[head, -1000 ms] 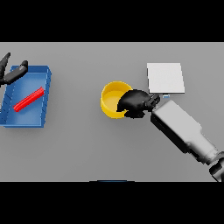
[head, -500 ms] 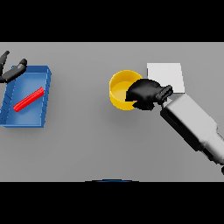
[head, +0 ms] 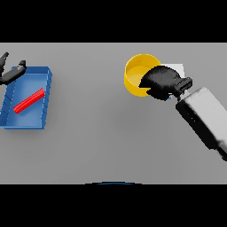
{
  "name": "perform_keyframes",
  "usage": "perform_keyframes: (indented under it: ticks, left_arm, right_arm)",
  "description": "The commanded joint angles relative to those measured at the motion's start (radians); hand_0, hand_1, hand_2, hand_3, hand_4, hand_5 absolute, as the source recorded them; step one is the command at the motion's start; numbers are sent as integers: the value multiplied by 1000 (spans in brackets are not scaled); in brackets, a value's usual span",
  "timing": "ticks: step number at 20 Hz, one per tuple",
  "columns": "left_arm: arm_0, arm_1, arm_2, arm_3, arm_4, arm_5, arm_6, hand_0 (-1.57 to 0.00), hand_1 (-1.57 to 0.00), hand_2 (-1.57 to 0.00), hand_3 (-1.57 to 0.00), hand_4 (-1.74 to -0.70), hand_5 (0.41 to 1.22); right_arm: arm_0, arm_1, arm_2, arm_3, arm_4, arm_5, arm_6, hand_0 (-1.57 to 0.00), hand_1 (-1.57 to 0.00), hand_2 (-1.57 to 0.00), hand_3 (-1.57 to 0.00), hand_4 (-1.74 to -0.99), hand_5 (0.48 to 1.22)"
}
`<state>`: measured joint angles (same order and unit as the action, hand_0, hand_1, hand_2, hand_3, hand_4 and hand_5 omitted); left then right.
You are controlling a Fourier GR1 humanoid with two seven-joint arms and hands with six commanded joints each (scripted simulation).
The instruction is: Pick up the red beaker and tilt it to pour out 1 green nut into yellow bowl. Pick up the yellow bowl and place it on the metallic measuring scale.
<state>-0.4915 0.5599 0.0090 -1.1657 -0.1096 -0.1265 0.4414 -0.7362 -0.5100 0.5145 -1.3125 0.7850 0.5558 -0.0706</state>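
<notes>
Toward the near right of the flat grey table (head: 102, 133), the robot's white and grey right forearm comes in from the right edge and slants up and leftward toward the far side. At its end the dark right hand (head: 160, 81) is clamped on the round yellow bowl (head: 138, 71), with fingers curled over the bowl's right rim and reaching down into its hollow. The bowl's left and far parts show plainly; its right side is covered by the hand. Whether the bowl is lifted or rests on the table cannot be told. Whether anything lies in the bowl cannot be made out either.

Just behind the hand, near the far right part of the table, a small corner of the pale, flat metallic measuring scale (head: 177, 68) peeks out; most of it is hidden by the hand and wrist. The bowl sits just beside that visible corner, to its left.

Along the table's left edge lies a shallow blue rectangular tray (head: 46, 96). Inside it a slim red beaker (head: 29, 100) lies on its side, angled across the tray floor. At the tray's far left corner the dark left hand (head: 9, 72) shows at the picture's edge, its fingers spread and relaxed, holding nothing.
</notes>
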Motion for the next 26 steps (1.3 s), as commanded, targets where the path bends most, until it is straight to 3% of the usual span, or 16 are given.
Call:
perform_keyframes:
  ticks: [1, 6, 11, 16, 18, 26]
  left_arm:
    - [-8, 0, 0, -3, 2, -2, 7, 1, 1, 1, 1, -834, 733]
    - [15, 3, -1, -38, 9, -3, 37, 1, 1, 1, 1, -851, 754]
    - [21, 2, 3, -64, 17, 3, 86, 1, 1, 1, 1, -858, 768]
    - [19, -7, -12, -65, 1, 12, 101, 1, 1, 1, 1, -863, 797]
    - [24, -4, -15, -64, -3, 10, 92, 1, 1, 1, 1, -858, 804]
    - [6, -6, -17, -58, -1, 4, 89, 1, 1, 1, 1, -844, 783]
  right_arm:
    - [-7, -2, -8, 21, 4, -20, -2, -1558, -1570, -1528, -1159, -1741, 1221]
    - [-56, -38, -52, 178, 23, -111, -32, -1567, -1571, -1553, -1155, -1741, 1221]
    - [-78, -33, -80, 342, 30, -187, -50, -1570, -1571, -1533, -1159, -1741, 1221]
    - [-91, -15, -88, 475, 39, -250, -83, -1571, -1571, -1428, -1290, -1741, 1221]
    - [-92, 11, -92, 507, 35, -262, -76, -1571, -1571, -1398, -1342, -1741, 1221]
    - [-99, 19, -91, 595, 38, -284, -98, -1571, -1571, -1374, -1448, -1741, 1221]
